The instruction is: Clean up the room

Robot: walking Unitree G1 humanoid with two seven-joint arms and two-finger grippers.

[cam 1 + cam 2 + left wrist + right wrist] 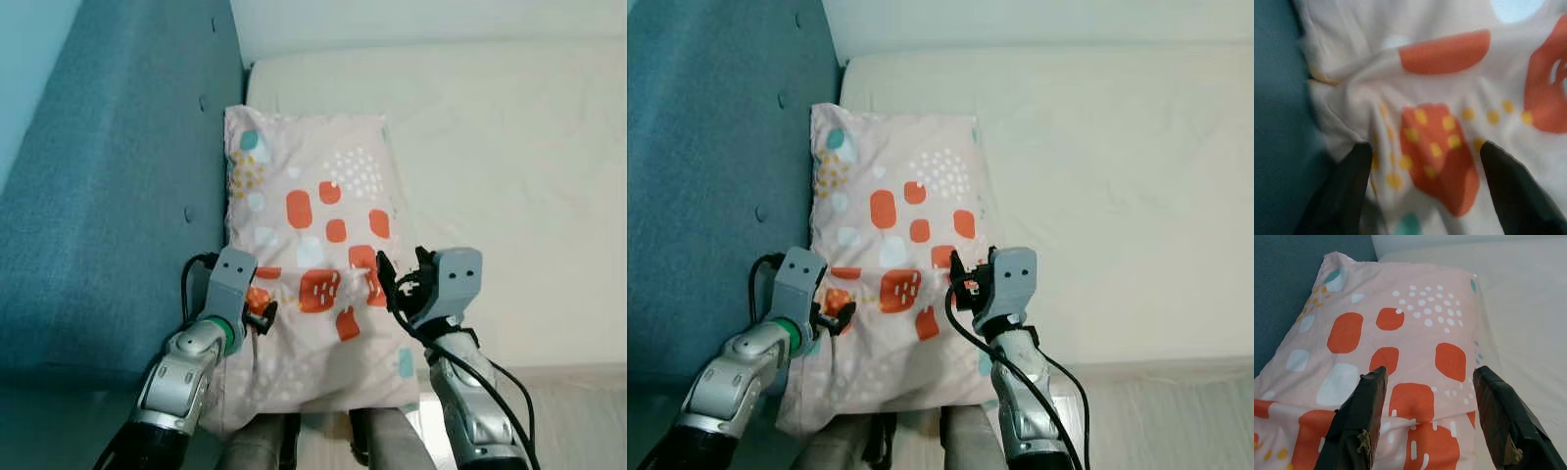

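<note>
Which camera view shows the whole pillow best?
The left eye view: the pillow lies whole on the bed beside the blue headboard. The right eye view matches. The wrist views give close-ups of its pattern, between the open fingers.

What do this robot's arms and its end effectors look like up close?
Both arms are jointed silver metal with black cables looping beside them. The left arm has a green ring at the wrist. Grey boxy wrist housings carry the left end effector and right end effector, each with two black fingers.
</note>
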